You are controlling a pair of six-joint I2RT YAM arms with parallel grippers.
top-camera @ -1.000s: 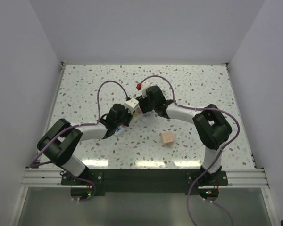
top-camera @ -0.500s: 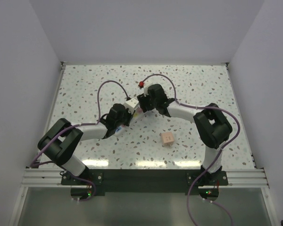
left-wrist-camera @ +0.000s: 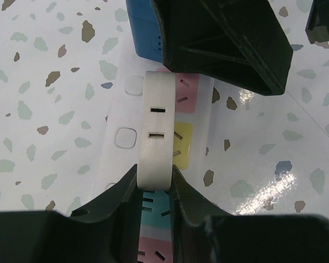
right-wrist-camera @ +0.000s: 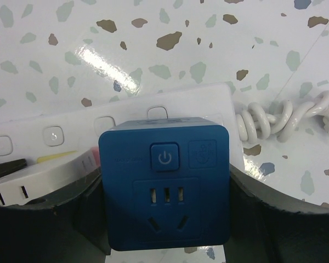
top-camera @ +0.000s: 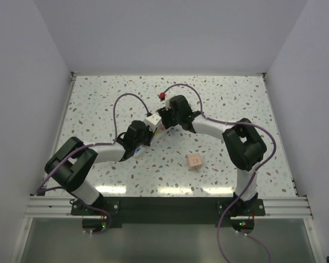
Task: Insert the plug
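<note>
Right arm (top-camera: 211,127) edged left, blue plug (right-wrist-camera: 164,186) gripped

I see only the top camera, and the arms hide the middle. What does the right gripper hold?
Observer: The right gripper is shut on a blue cube with a power button.
Operator: And the left one?
Observer: The left gripper is shut on a white adapter.
Operator: Is the cube over the strip?
Observer: Yes, over the white strip, next to the adapter; whether its pins are in, I cannot tell.
</note>
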